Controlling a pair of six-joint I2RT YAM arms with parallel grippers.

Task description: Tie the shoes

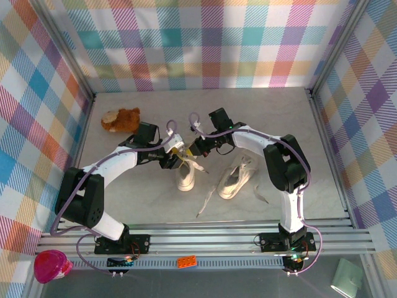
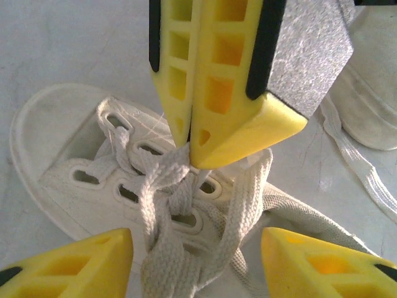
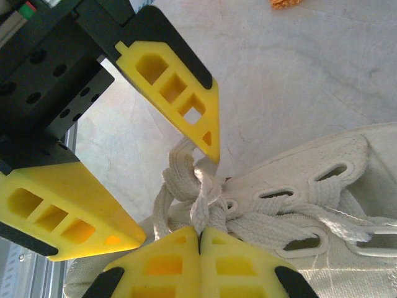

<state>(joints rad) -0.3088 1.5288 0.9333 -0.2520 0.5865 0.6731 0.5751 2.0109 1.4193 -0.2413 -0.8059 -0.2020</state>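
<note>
tightening of the first knot judged in hand | left pincer (image 2: 195,245) spread above the laces (image 2: 164,205), nothing held | shoe (image 1: 185,179) at mid desk (image 1: 260,112) under both pincers | right pincer (image 3: 200,231) pressed together, pinching the laces | second shoe (image 1: 234,181) just right, untied | next: a loose end to be gripped by the left, pulled apart

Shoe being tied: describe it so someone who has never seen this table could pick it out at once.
On the pale grey table, two cream sneakers sit side by side in the middle. You want the left shoe. Unlike the right shoe, whose laces trail loose over the table, its lace is pinched by the shut right gripper.
</note>
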